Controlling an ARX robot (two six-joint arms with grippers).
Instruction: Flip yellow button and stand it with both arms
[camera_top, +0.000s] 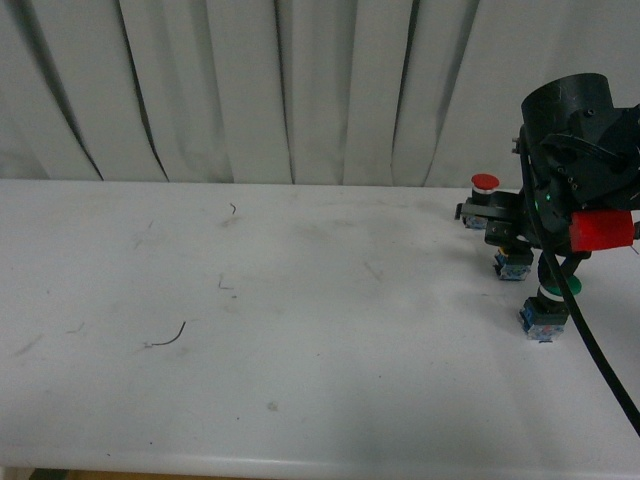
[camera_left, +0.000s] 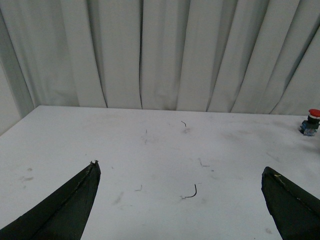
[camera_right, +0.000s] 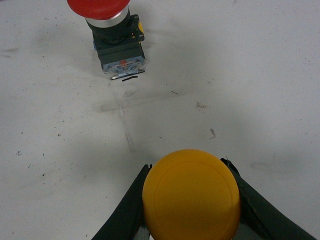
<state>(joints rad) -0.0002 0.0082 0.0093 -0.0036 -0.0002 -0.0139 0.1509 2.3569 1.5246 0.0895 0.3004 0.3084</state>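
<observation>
In the right wrist view the yellow button (camera_right: 191, 197) shows its round yellow-orange cap facing the camera; its collar and base are hidden behind the cap. My right gripper (camera_right: 187, 165) is shut on it, one black jaw on each side of the cap, above the white table. In the front view the right gripper (camera_top: 503, 232) sits at the far right with its jaws pointing down; the yellow cap is hidden there, and a dark block with a blue end (camera_top: 514, 266) shows just under the jaws. My left gripper (camera_left: 181, 166) is open and empty over the table, and its arm is out of the front view.
A red-capped button (camera_top: 485, 184) stands behind the right gripper; it also shows in the right wrist view (camera_right: 112, 30) and the left wrist view (camera_left: 311, 121). A green-capped button (camera_top: 547, 308) stands in front of the right gripper. A curtain hangs behind the table's far edge (camera_top: 250, 184).
</observation>
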